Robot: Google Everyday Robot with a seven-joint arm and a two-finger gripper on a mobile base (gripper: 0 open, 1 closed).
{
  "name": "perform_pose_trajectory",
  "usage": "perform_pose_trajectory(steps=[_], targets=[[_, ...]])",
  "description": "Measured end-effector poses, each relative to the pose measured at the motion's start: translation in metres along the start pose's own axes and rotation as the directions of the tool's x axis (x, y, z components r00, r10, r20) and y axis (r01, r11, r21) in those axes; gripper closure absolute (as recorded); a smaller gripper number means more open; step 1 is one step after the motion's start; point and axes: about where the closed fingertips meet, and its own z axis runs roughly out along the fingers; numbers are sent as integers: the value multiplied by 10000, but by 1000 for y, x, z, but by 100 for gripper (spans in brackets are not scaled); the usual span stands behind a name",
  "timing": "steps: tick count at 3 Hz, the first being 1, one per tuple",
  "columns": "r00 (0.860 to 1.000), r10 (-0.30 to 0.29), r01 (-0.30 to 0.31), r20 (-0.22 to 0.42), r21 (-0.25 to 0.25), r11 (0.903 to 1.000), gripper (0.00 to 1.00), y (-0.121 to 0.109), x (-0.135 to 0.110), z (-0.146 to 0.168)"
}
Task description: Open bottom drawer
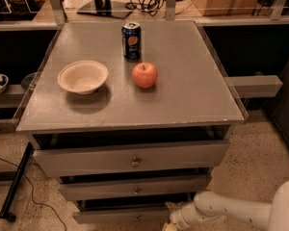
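Where the grey cabinet (183,97) steps down to the floor, the bottom drawer (108,217) sits as the lowest and slimmest of its three fronts, wholly above the frame's lower edge. Its small round knob (136,219) shows at the centre of the front. The gripper (169,221) is low at the cabinet's front right corner, level with that drawer and just beside the right end of its front. It seems to touch the front there, though the dim view does not settle this, and it is fully open. Its white arm (221,209) reaches in from the cabinet's lower right.

Above the bottom drawer are the mid-sized middle drawer (101,189) and the widest top drawer (86,160), each with a dark gap over it. On the cabinet's top stand a blue soda can (131,41) upright near the back, a red apple (145,74) just in front of it, and a pale bowl (83,77) toward the cabinet's left side, well apart from one another.
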Motion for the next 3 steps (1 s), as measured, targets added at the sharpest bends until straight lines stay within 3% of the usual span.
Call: perform_pose_trajectory(steps=[1, 3], targets=[[9996, 95, -87, -282, 300, 9995, 0, -8, -7, 10], [9991, 271, -257, -314, 433, 9987, 0, -19, -6, 26]])
